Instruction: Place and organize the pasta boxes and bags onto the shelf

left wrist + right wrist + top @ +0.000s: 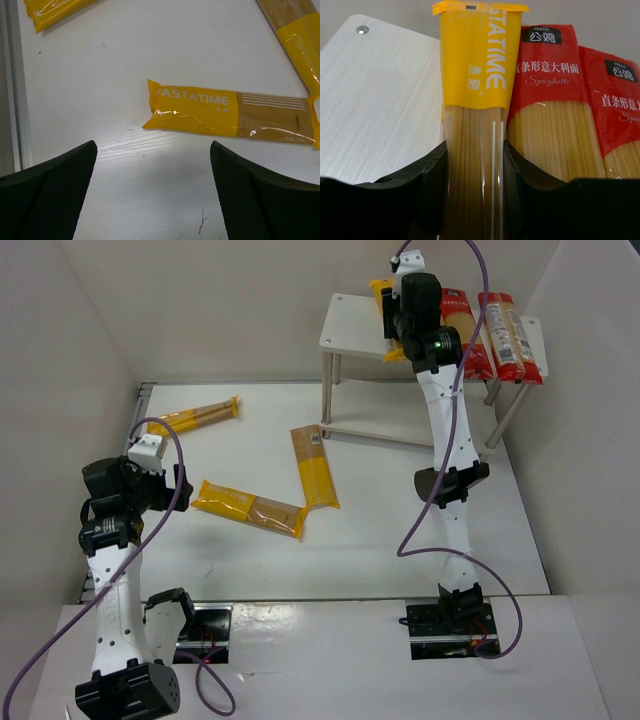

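The white two-tier shelf (350,325) stands at the back right. Two red spaghetti packets (500,335) lie side by side on its top board. My right gripper (400,325) is shut on a yellow packet (477,100) and holds it over the top board (375,105), just left of the red packets (547,100). Three yellow packets lie on the table: one at the back left (195,417), one in the middle (250,508), one angled beside it (314,467). My left gripper (152,175) is open and empty, just short of the middle packet (230,114).
White walls enclose the table on the left, back and right. A metal rail (12,100) runs along the left edge. The shelf's lower level (400,435) sits between thin silver legs.
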Robot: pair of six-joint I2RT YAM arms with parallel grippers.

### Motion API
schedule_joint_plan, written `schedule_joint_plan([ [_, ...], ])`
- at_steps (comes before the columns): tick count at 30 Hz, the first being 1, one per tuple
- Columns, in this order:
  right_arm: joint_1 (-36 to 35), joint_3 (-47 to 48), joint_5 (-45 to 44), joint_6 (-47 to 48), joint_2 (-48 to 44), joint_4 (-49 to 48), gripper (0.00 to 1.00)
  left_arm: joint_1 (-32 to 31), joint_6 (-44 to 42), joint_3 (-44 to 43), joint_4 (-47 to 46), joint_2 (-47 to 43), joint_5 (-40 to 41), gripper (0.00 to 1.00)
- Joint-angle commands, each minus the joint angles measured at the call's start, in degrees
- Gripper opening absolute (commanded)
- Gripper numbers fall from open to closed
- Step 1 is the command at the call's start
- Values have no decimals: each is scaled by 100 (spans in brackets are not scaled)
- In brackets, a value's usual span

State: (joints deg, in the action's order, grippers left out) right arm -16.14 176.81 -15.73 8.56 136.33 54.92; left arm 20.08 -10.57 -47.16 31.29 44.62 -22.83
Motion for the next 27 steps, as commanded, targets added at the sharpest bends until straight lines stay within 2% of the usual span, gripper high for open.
schedule_joint_plan([
  [1, 155, 108, -967, -117, -45, -183, 0, 23, -86, -118, -141, -6, -160, 99],
  [12, 260, -111, -1652, -328, -265, -130, 0, 23, -139, -118, -141, 47, -160, 99],
  [27, 480, -384, -1767, -407, -643, -69, 0, 23, -139, -118, -141, 47, -213, 99],
])
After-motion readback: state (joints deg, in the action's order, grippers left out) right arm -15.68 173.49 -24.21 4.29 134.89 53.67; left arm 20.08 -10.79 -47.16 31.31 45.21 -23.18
